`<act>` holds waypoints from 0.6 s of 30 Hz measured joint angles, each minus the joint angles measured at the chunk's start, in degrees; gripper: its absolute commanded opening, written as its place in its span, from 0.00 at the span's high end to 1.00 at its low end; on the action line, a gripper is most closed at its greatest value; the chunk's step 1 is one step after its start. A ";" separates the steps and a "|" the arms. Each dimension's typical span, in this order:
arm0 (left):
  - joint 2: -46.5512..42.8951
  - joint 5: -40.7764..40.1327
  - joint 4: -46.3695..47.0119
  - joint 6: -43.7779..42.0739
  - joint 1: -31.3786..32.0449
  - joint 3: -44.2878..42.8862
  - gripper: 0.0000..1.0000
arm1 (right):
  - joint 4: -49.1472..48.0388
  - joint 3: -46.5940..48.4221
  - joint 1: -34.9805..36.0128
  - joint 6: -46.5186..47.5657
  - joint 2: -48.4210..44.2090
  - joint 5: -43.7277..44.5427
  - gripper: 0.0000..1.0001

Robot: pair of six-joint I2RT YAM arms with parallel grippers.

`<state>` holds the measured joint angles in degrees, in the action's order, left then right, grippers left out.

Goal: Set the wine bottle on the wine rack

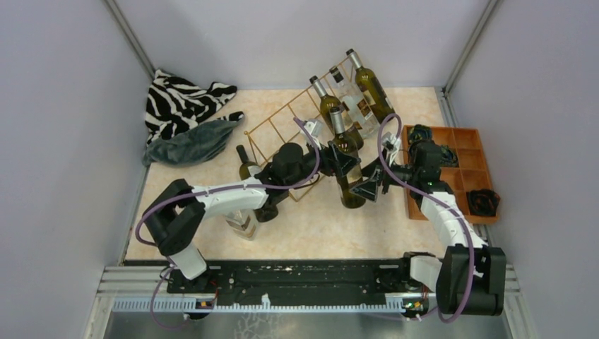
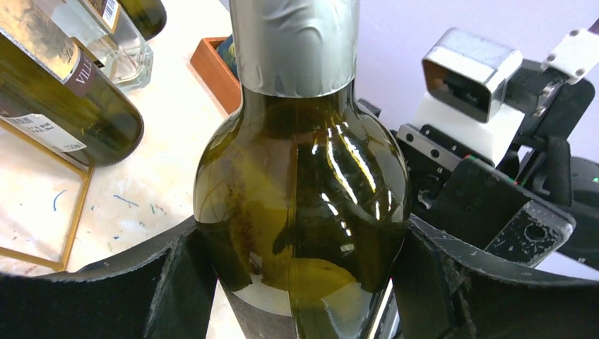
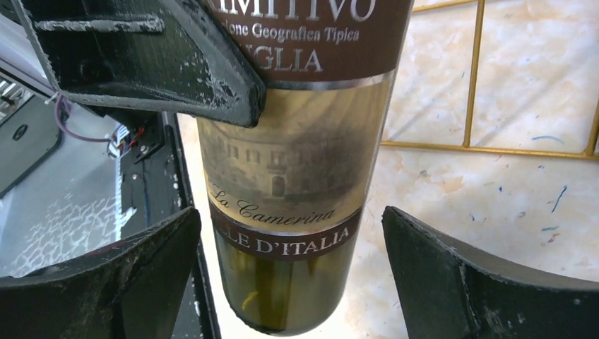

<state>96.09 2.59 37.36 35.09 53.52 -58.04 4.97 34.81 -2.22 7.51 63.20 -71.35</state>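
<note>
Top view, far left: a zebra-print cloth [image 1: 182, 99] lies in the back corner of the table [image 1: 311, 233], with a grey cloth [image 1: 189, 143] touching its near edge. Next, a dark bottle [image 1: 247, 166] and a clear bottle [image 1: 244, 223] stand just beside the left forearm. The wine rack [image 1: 282, 131] sits behind the middle of the table, and three bottles [image 1: 371, 88] lie in its right-hand cells. The wine bottle [image 1: 349, 187] is off the rack, just in front of its right end, between rack and orange tray [image 1: 452, 129], neck leaning away from the arms. The top view does not settle either grip; the wrist views do. The left wrist view shows the left gripper [image 2: 300, 279] clamped on the wine bottle just below its shoulder, with both fingers [image 2: 169, 289] pressed against the glass. The right wrist view shows the right gripper [image 3: 289, 275] spread apart around the lower body, with a gap between the glass and each of its fingers [image 3: 127, 282], and one left finger across the label above. Only this view shows the label text. Whether the base rests on the table cannot be determined.
</note>
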 measured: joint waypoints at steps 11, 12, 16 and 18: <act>4.02 -4.24 5.29 2.25 1.53 0.00 1.00 | -11.47 -2.12 3.65 -10.82 2.99 3.15 0.02; 4.15 -4.55 5.53 2.27 1.77 0.00 1.00 | -12.09 -2.25 4.13 -11.47 3.26 3.56 0.02; 4.79 -5.77 6.93 2.40 2.80 0.00 1.00 | -13.86 -2.56 5.05 -13.46 3.67 4.42 0.02; 5.05 -6.21 7.74 2.43 3.21 0.00 1.00 | -15.06 -2.58 5.25 -14.73 3.72 4.70 0.03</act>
<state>101.14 -3.62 45.10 37.52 56.73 -58.04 -10.09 32.23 3.03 -7.22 66.92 -66.65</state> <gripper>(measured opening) 0.823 0.981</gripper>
